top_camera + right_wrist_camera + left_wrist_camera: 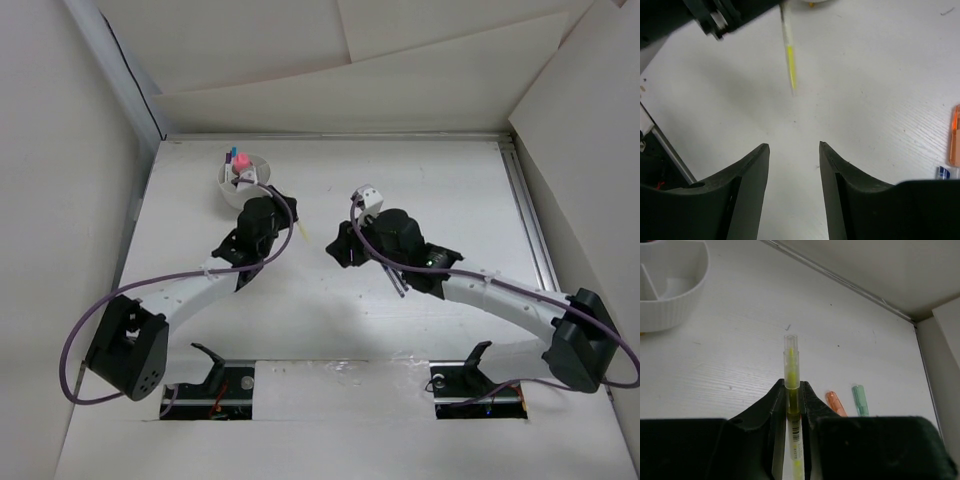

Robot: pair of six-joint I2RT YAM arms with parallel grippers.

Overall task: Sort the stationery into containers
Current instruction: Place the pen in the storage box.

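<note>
My left gripper (pixel 791 386) is shut on a thin yellow pen (pixel 791 365) and holds it above the table; the pen's clear tip sticks out past the jaws. In the top view this gripper (pixel 283 215) is just right of the round white divided cup (pixel 243 172), which holds pink and blue items. The cup's rim (pixel 670 305) shows at upper left in the left wrist view. An orange stick (pixel 835 403) and a green stick (pixel 859 400) lie on the table. My right gripper (pixel 794 146) is open and empty over bare table, facing the yellow pen (pixel 790 60).
A dark pen (pixel 398 285) lies partly under the right arm. The orange stick (pixel 955 135) and a small blue item (pixel 945 172) show at the right edge of the right wrist view. White walls enclose the table; a rail (pixel 530 230) runs along its right side.
</note>
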